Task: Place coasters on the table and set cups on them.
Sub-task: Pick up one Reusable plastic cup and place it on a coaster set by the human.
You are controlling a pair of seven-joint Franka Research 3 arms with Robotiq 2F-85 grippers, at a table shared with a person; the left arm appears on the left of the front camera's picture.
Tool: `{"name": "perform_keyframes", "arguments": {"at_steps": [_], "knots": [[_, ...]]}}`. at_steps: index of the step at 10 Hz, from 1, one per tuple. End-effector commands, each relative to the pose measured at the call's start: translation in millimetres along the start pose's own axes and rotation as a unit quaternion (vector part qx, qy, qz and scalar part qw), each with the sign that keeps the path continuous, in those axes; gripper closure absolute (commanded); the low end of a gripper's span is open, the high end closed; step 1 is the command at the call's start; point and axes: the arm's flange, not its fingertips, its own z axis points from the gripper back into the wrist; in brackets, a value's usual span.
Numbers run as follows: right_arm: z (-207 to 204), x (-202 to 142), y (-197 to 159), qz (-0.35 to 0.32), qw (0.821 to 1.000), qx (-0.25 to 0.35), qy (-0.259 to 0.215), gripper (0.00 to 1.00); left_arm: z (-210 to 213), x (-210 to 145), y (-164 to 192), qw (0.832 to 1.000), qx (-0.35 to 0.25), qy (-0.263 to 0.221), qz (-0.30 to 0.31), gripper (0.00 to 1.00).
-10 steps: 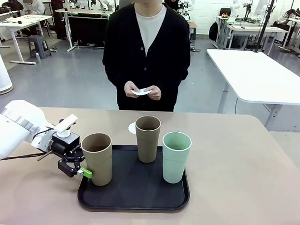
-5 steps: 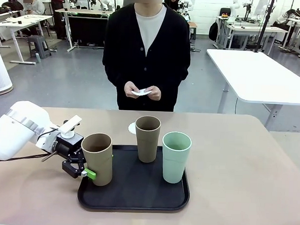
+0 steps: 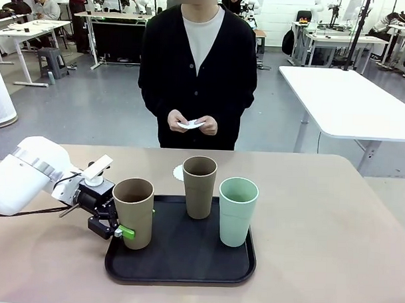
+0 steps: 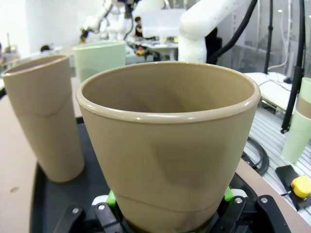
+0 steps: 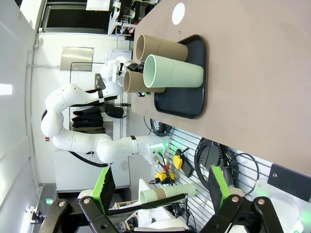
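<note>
On the black tray point(image 3: 185, 265) stand three cups. My left gripper point(image 3: 139, 222) is shut on the left tan cup point(image 3: 134, 205) low on its body, a green pad on either side; the left wrist view has this cup point(image 4: 170, 145) close up between the pads. Behind it stand the second tan cup point(image 3: 199, 186) and the mint green cup point(image 3: 237, 211). One white coaster point(image 3: 178, 172) lies on the beige table point(image 3: 319, 229) just beyond the tray. The person's hands hold more white coasters point(image 3: 191, 124). My right gripper point(image 5: 163, 194) is open, off the table and holding nothing.
The person stands at the far edge of the table, behind the tray. A white-topped table point(image 3: 350, 103) stands at the back right. Bare beige tabletop stretches to the left and right of the tray.
My left gripper slid a little to the right around the left tan cup and closed on it. The other cups, the coaster and the person's hands have stayed put.
</note>
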Motion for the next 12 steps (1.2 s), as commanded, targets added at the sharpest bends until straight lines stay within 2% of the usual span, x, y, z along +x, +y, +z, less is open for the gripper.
{"name": "perform_keyframes", "arguments": {"at_steps": [1, 2, 5, 6, 9, 10, 11, 12], "knots": [[0, 1, 0, 0.007, 1.0, 0.007, -0.001, 0.0, 2, 7, -5, 0.999, 0.014, -0.019, -0.032, 1.0], [0, 1, 0, 0.007, 1.0, 0.007, -0.001, 0.0, 1, 20, -14, 0.999, 0.027, -0.037, 0.0, 1.0], [0, 1, 0, 0.007, 1.0, 0.007, -0.001, 0.0, -1, 133, -58, 0.995, 0.07, -0.061, -0.03, 1.0], [0, 1, 0, 0.007, 1.0, 0.007, -0.001, 0.0, -1, 156, -65, 0.995, 0.081, -0.059, -0.03, 1.0], [0, 1, 0, 0.007, 1.0, 0.007, -0.001, 0.0, 2, 189, -71, 0.992, 0.125, -0.037, -0.004, 1.0], [0, 1, 0, 0.007, 1.0, 0.007, -0.001, 0.0, 3, 192, -74, 0.99, 0.133, -0.043, 0.014, 1.0], [0, 1, 0, 0.007, 1.0, 0.007, -0.001, 0.0, 10, 190, -67, 0.993, 0.102, -0.046, -0.024, 1.0], [0, 1, 0, 0.007, 1.0, 0.007, -0.001, 0.0, 10, 190, -67, 0.993, 0.102, -0.046, -0.024, 1.0]]}}
